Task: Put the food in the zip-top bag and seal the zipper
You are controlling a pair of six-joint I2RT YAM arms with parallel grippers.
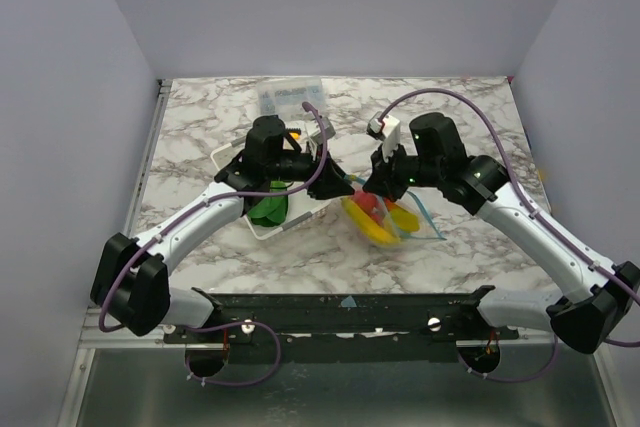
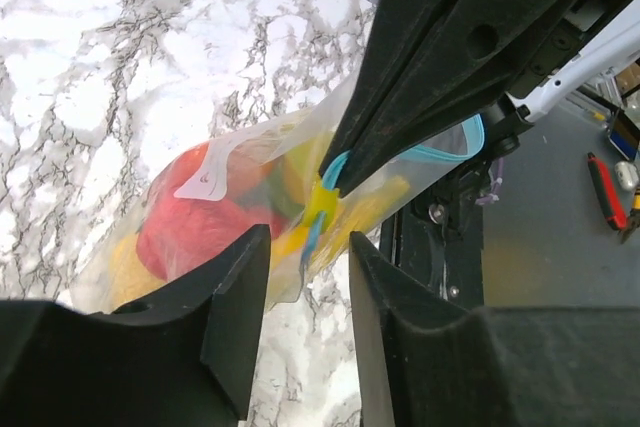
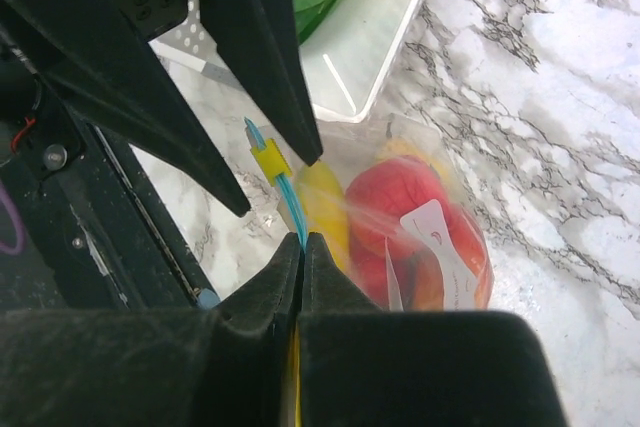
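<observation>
Food [image 3: 398, 202] inside zip-top bag [image 3: 437, 239]

Top view overhead; both close wrist views share the bag [image 2: 212, 175]

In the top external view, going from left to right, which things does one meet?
First the left arm base → green food piece → zip-top bag → right arm base.

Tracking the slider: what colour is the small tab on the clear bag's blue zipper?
Yellow tab; clearest in right wrist view.
</observation>
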